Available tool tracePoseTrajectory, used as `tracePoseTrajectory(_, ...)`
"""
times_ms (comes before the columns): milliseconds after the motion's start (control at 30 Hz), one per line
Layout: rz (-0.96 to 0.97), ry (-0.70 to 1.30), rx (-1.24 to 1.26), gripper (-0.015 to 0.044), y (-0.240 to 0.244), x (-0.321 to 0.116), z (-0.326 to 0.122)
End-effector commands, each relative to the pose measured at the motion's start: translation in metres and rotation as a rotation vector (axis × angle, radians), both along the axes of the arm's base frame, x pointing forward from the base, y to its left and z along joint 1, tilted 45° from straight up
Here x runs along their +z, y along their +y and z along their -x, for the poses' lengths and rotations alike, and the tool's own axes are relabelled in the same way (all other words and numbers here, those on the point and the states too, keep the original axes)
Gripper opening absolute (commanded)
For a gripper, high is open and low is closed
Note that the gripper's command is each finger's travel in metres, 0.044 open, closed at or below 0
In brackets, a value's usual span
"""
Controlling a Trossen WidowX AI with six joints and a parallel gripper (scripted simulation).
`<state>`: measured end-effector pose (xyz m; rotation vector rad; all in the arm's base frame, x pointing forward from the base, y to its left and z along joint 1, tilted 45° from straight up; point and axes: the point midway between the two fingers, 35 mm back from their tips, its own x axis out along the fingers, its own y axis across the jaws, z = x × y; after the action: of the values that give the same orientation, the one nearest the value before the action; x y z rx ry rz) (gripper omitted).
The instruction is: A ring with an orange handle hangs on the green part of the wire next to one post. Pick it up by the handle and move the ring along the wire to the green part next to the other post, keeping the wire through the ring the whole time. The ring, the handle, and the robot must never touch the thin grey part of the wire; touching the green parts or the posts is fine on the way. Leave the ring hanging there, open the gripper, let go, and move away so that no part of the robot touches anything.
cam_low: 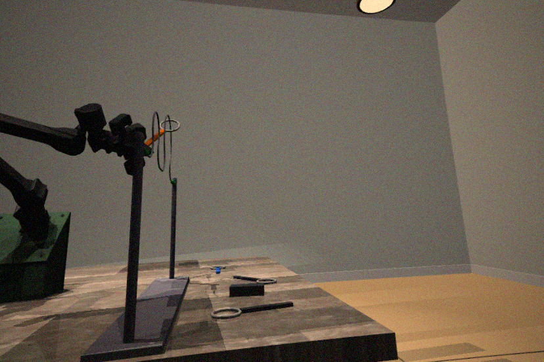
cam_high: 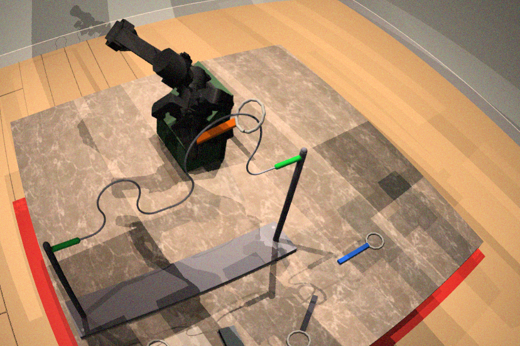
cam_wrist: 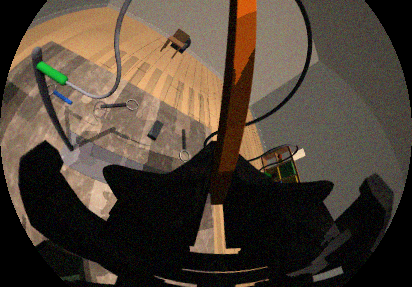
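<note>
My gripper (cam_high: 196,140) (cam_low: 146,149) (cam_wrist: 218,145) is shut on the lower end of the orange handle (cam_high: 216,130) (cam_low: 154,137) (cam_wrist: 241,72). The pale ring (cam_high: 264,114) (cam_low: 179,126) at its far end is around the top of the wire's tall arch, towards the right in the top view. The grey wire (cam_high: 124,180) (cam_wrist: 117,37) crosses the ring's opening; I cannot tell the clearance. One green part (cam_high: 287,162) (cam_wrist: 52,73) meets the right post (cam_high: 289,194); the other green part (cam_high: 66,244) meets the left post (cam_high: 65,281). Most of the ring is cut off in the wrist view.
The posts stand on a grey base plate (cam_high: 235,264) (cam_low: 154,309). A ring with a blue handle (cam_high: 353,254) lies right of it. Two rings with dark handles (cam_low: 268,306) (cam_low: 246,278) and a dark block (cam_low: 246,290) (cam_wrist: 155,130) lie in front of it.
</note>
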<state>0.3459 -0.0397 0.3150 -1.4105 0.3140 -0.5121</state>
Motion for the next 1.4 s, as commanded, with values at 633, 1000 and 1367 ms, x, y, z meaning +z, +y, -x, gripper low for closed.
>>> tracePoseTrajectory(633, 0.294, 0.014, -0.006, -0.015, 0.001, 0.009, -0.001)
tracePoseTrajectory(1000, 0.43, 0.018, -0.011, -0.015, 0.002, 0.014, -0.001)
tracePoseTrajectory(1367, 0.568, 0.022, -0.016, -0.015, 0.003, 0.019, -0.001)
